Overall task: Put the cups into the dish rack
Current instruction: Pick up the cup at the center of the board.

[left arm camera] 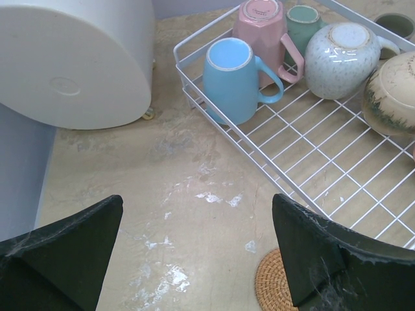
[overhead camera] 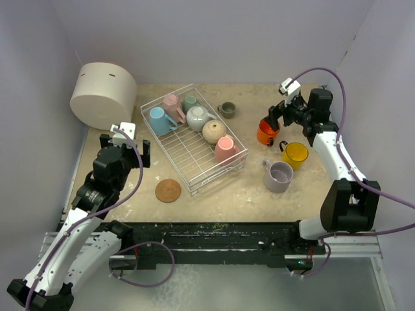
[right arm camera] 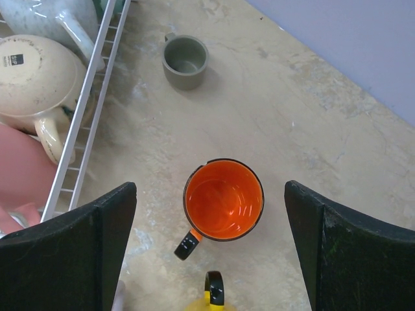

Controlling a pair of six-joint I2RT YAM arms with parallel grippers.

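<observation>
The R arm is working the pick step on the orange mug (right arm camera: 224, 199). The right gripper (right arm camera: 209, 188) is hovering directly over it w/ jaws spread wide, holding nothing, one finger at 9 and one at 3 o'clock of the mug in the wrist view. The mug is sitting upright on the table, mouth up, long axis vertical, dark handle pointing to approx 7 o'clock in that view. From above it is lying at approx 3 o'clock from the dish rack (overhead camera: 194, 173), well apart, w/ the yellow mug (overhead camera: 296, 153) and lilac mug (overhead camera: 279, 176) nearby and the olive-grey cup (overhead camera: 227, 109) closer to the rack. Six mugs are sitting in the rack, so four look left. Next move prob. calls for dropping straight down, closing on the mug clear of the handle, then lifting it over the wire side onto bare grid. The left gripper (left arm camera: 196, 201) is hanging wide open, empty, by the rack's 9 o'clock side, near the cork coaster (left arm camera: 279, 285).
</observation>
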